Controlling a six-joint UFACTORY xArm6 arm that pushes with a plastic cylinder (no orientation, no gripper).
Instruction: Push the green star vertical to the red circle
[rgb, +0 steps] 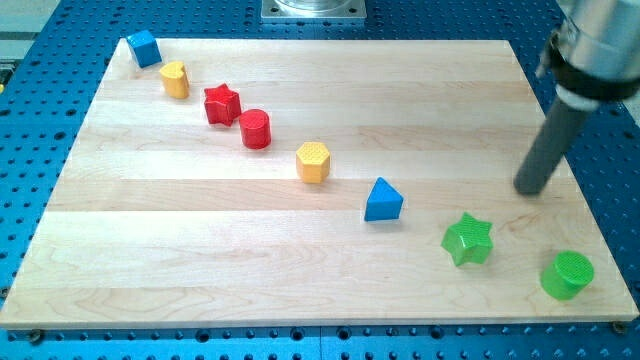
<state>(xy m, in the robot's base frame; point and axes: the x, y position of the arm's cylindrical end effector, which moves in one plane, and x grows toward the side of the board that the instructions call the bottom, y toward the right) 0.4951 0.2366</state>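
Note:
The green star (468, 240) lies near the view's bottom right of the wooden board (200, 250). The red circle (256, 129) stands in the upper left part, far from the star. My tip (530, 190) rests on the board above and to the right of the green star, a short gap apart from it, touching no block.
A diagonal row runs from the view's top left: blue cube (145, 48), yellow block (175, 79), red star (222, 104), yellow hexagon (313, 161), blue triangle (383, 201). A green circle (567, 275) sits at the bottom right corner, near the board's edge.

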